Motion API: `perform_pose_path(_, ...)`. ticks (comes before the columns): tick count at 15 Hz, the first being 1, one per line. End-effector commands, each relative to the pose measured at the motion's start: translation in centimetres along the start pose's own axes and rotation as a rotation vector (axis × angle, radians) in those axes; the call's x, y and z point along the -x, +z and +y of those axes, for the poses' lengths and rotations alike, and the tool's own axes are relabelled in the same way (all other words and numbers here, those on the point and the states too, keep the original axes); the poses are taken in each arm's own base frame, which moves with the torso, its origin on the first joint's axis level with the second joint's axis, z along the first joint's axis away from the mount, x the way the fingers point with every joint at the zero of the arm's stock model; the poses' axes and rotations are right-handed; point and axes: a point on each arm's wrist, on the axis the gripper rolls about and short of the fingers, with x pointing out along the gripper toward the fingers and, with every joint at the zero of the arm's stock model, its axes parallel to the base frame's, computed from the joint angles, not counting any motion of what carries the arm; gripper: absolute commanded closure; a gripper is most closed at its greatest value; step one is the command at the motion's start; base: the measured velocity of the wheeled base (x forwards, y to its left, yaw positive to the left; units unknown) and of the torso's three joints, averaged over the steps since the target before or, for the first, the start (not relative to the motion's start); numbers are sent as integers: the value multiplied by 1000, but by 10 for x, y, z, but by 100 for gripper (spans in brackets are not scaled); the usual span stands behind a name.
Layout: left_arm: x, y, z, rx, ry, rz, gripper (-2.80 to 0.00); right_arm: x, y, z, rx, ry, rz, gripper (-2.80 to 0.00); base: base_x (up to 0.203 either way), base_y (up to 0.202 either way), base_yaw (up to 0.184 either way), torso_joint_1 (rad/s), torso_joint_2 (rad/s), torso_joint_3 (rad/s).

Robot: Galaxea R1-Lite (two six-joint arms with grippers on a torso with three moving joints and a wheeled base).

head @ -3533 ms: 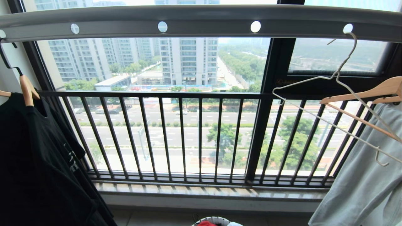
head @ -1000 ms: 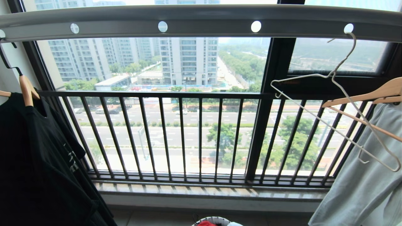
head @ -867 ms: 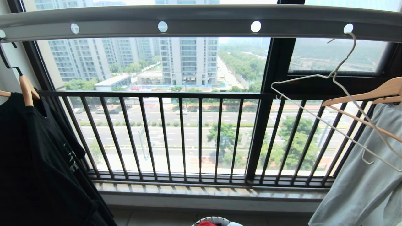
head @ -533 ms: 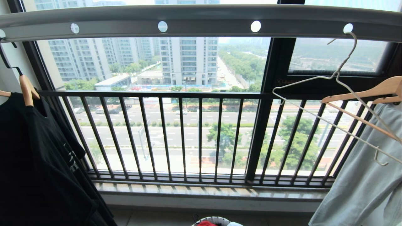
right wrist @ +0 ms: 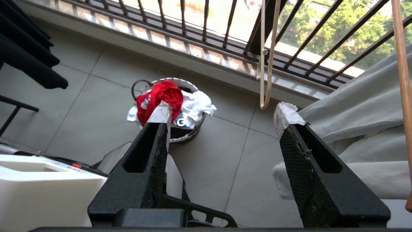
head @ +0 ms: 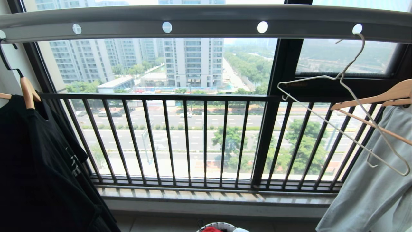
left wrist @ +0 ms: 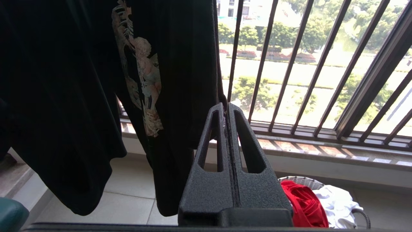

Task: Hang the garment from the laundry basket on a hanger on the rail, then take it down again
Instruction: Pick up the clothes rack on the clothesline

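Head camera faces the rail (head: 206, 19) and window bars close up; both wrist cameras look past each hand toward the floor-level laundry basket (right wrist: 190, 133), which all three views share.

A: Left gripper (left wrist: 228, 108)?
B: Matte black, textured, wedge fingers w/ slot cutouts.
A: Right gripper (right wrist: 222, 116)?
B: Same black build; whitish tape on tips, inner faces rough. White housing at 8 o'clock.
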Motion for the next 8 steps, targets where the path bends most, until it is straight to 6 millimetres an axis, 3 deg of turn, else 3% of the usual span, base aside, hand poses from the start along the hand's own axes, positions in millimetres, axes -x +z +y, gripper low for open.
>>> perform_pose_path(1, 0, 0, 0, 0, 0, 0, 0, -14, 6, -4, 9, 8, 0, -280, 0, 0, 0, 0, 0, 0)
perform_pose_path(8, 0, 0, 0, 0, 0, 0, 0, -60, 23, -16, 56, 9, -17, -280, 0, 0, 0, 0, 0, 0)
